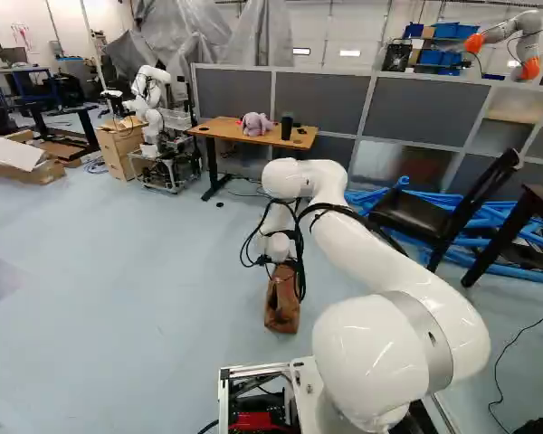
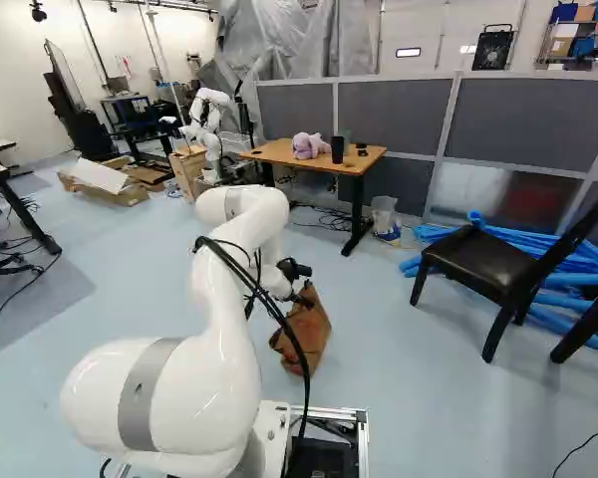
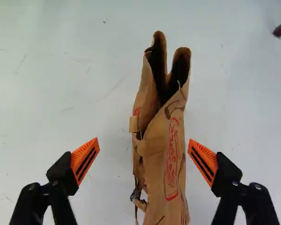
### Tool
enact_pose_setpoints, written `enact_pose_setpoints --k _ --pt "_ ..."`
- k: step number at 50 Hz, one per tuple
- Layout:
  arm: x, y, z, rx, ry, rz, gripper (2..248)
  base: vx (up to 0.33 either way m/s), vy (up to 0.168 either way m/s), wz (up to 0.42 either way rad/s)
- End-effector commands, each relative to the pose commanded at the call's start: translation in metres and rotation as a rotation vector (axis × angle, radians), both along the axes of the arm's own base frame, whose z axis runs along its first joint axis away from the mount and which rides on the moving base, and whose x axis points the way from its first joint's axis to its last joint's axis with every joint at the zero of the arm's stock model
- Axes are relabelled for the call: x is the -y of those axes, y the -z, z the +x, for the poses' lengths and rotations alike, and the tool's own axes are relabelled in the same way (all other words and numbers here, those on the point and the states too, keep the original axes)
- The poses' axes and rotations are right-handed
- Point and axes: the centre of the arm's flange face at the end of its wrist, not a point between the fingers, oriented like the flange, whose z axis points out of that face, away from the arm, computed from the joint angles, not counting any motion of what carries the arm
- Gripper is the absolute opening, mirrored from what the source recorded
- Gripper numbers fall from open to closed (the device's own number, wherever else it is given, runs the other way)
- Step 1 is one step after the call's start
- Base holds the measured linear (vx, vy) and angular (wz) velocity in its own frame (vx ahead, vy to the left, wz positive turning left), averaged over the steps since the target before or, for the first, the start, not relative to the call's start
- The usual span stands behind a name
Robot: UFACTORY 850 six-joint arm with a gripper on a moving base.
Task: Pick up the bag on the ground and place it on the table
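Pinching both upper edges together suits the brown bag (likely light, limp, easily torn) on the near floor, short of the far table; the gripper stands wide, gripping nothing.

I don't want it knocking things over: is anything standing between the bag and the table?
Nothing visible stands in the way between the bag and the table. On the tabletop itself, a purple plush toy and a dark cup take up room.

The pale floor bears a bag (crumpled).
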Motion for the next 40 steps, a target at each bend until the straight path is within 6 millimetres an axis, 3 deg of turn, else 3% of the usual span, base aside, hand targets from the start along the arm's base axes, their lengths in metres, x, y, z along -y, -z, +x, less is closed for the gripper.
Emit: enact_pose_setpoints --k 40 --pt "0.0 0.059 -0.001 -0.005 0.0 0.0 247 0.0 0.0 0.0"
